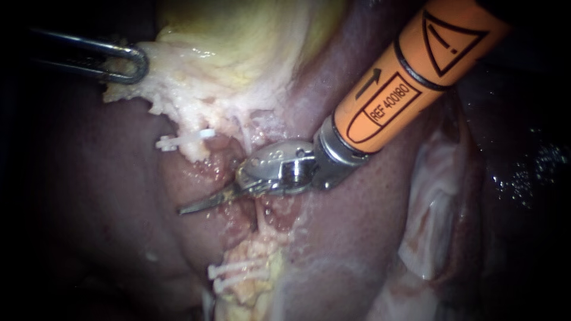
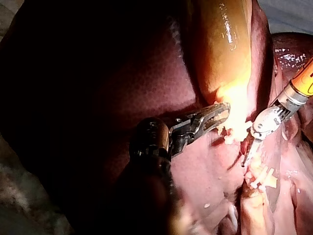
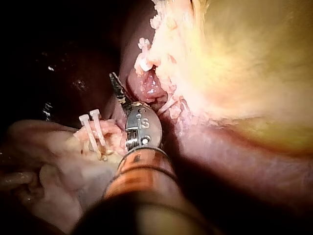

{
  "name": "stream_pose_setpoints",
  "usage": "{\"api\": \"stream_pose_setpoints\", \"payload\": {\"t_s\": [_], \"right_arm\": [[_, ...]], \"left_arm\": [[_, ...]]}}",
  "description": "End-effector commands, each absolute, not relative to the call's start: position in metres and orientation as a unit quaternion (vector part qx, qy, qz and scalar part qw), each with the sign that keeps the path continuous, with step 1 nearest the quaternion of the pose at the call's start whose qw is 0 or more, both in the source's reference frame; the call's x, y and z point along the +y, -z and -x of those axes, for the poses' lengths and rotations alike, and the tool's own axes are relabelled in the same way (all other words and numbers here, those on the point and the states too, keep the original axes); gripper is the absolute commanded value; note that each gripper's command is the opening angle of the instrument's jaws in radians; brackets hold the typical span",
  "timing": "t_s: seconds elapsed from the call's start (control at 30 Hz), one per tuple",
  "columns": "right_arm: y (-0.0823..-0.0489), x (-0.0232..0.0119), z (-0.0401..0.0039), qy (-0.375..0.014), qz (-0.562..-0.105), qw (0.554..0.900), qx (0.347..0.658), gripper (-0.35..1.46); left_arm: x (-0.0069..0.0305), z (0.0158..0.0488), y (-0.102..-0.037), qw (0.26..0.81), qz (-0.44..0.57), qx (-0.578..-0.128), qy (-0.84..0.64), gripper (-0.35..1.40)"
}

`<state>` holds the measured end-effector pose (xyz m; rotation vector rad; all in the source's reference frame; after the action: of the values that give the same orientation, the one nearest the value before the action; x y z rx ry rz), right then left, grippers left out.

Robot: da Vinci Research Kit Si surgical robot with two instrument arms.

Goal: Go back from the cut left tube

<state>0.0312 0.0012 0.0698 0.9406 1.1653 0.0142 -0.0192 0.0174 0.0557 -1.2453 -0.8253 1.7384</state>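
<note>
Since the cut left tube lay parted at mid-frame, one clip on the upper stump and two clips below, the right instrument looked best drawn straight back along its shaft toward upper right. Its blades were closed and empty. A thin strand ran close by, a snag risk. The left instrument, upper left, was clamped on the gallbladder edge.

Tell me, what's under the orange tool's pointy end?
Mostly raw pink tissue between the upper clip and two lower clips, with liver around. The right instrument covers what lies directly beneath it.
</note>
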Motion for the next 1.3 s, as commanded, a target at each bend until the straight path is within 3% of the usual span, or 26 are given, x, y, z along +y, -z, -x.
{"api": "stream_pose_setpoints", "payload": {"t_s": [0.03, 0.07, 0.13, 0.27, 0.47, 0.6, 0.77, 0.9, 1.1, 1.3], "right_arm": [[-0.0698, 0.0012, -0.0313, -0.011, -0.427, 0.73, 0.534, 0.26], [-0.0698, 0.0013, -0.0314, -0.012, -0.427, 0.728, 0.537, 0.63], [-0.0698, 0.0013, -0.0316, -0.022, -0.428, 0.723, 0.543, 1.13], [-0.0699, 0.0013, -0.0316, -0.037, -0.419, 0.719, 0.554, 1.33], [-0.0697, 0.0011, -0.0307, -0.043, -0.409, 0.723, 0.555, 1.42], [-0.0691, 0.0, -0.0275, -0.096, -0.341, 0.749, 0.56, 1.43], [-0.0684, -0.0012, -0.0214, -0.11, -0.237, 0.786, 0.561, 1.43], [-0.0685, -0.0012, -0.0166, -0.099, -0.186, 0.82, 0.531, 1.43], [-0.0684, 0.0005, -0.0116, -0.095, -0.144, 0.87, 0.461, 1.43], [-0.0674, 0.0022, -0.0097, -0.111, -0.113, 0.885, 0.437, 1.43]], "left_arm": [[0.0173, 0.0192, -0.0557, 0.412, 0.495, -0.328, -0.691, -0.35], [0.0173, 0.0192, -0.0557, 0.412, 0.495, -0.328, -0.691, -0.35], [0.0173, 0.0192, -0.0558, 0.412, 0.495, -0.328, -0.691, -0.35], [0.0173, 0.0192, -0.0558, 0.412, 0.495, -0.328, -0.691, -0.35], [0.0174, 0.0191, -0.056, 0.412, 0.495, -0.328, -0.691, -0.35], [0.0174, 0.0191, -0.0563, 0.411, 0.495, -0.328, -0.691, -0.35], [0.0174, 0.019, -0.0567, 0.411, 0.495, -0.327, -0.692, -0.35], [0.0175, 0.019, -0.0568, 0.411, 0.495, -0.327, -0.692, -0.35], [0.0175, 0.0191, -0.0569, 0.411, 0.496, -0.327, -0.692, -0.35], [0.0172, 0.0193, -0.0572, 0.411, 0.496, -0.326, -0.692, -0.35]]}}
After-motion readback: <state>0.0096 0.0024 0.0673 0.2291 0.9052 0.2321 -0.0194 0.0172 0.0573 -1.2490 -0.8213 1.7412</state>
